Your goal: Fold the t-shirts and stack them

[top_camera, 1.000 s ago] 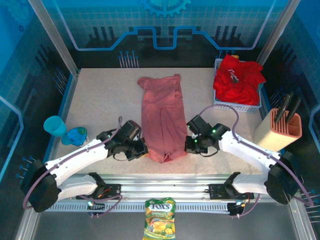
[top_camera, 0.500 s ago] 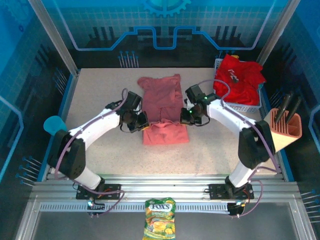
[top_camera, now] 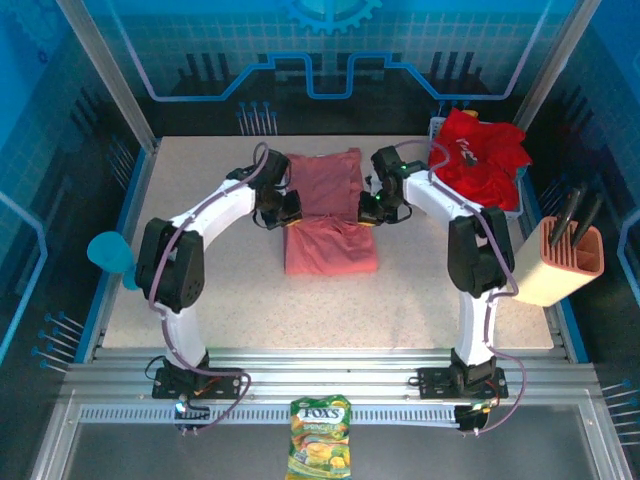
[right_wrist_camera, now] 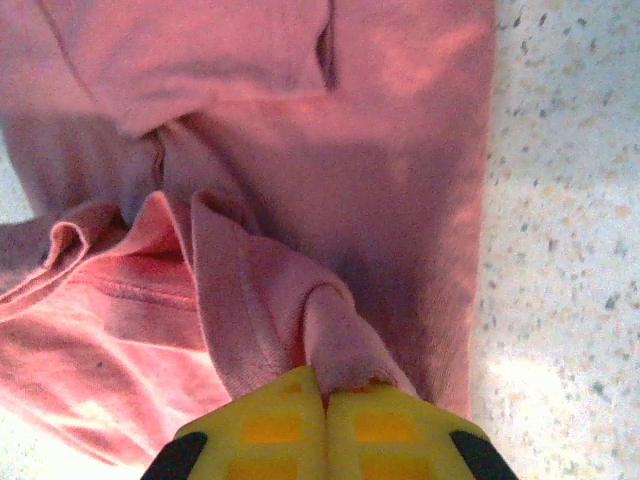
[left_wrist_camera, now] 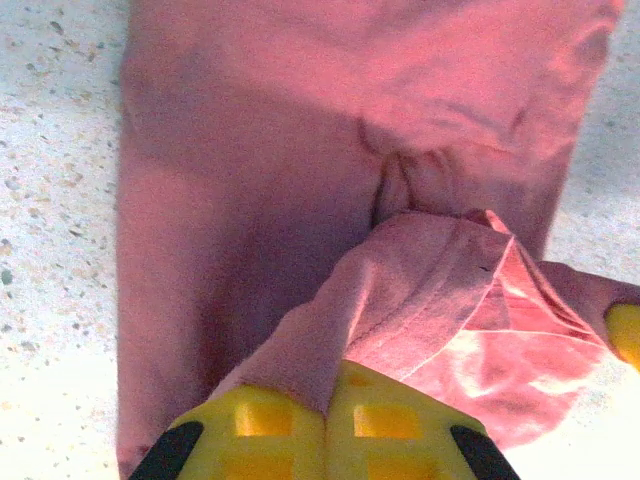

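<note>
The left gripper [top_camera: 287, 208] and right gripper [top_camera: 367, 209], each pinched shut on a hem corner of the pink t-shirt [top_camera: 330, 248] lying mid-way across the table [top_camera: 200, 290], are carrying that hem farther back over the shirt's upper half, so this fold is nearly closing.

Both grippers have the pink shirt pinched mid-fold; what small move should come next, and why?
Probably carry the held edge a little farther toward the shirt's far end, then lower it. The left gripper and right gripper are each shut on the salmon-pink t-shirt, and the held edge sits short of the far end, leaving already layered cloth beyond.
</note>
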{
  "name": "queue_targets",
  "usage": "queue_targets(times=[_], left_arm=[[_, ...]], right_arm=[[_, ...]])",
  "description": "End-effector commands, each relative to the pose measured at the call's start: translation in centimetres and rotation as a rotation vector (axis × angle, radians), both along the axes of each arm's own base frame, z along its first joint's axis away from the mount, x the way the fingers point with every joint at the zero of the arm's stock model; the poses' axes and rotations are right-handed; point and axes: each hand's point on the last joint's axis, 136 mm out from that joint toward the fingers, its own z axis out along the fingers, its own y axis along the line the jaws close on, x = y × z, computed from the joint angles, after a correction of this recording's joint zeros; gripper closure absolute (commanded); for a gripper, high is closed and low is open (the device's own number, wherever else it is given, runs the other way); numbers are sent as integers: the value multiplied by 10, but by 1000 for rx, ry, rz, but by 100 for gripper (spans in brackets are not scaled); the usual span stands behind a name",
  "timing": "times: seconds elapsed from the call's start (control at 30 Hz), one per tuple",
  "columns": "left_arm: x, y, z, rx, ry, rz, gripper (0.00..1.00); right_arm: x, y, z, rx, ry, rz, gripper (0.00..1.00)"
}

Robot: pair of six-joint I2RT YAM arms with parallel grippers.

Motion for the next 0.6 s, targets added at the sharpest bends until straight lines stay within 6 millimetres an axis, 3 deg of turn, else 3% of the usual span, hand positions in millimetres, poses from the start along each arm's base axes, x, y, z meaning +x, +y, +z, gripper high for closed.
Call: queue_targets(times=[0.0,0.27,0.33,0.43,0.5,0.57], left_arm=[[2,10,-7,18,22,-1,100],[27,20,-14,-17,4,39,100],[34,19,-19,-17,14,34,100],[39,17,-26,-25,42,11,67],[40,17,-18,-25,24,2,44],[40,23,0,-5,-29,-4,25]], right_arm=[[10,-1,-1,27,23,13,100],[35,6,-4,65,21,10,100],[38,7,-10,58,37,10,94],[39,3,-21,24,60,-4,66],[38,-3,-22,-1,56,-18,55],[35,-8,-13,-5,21,-26,33]])
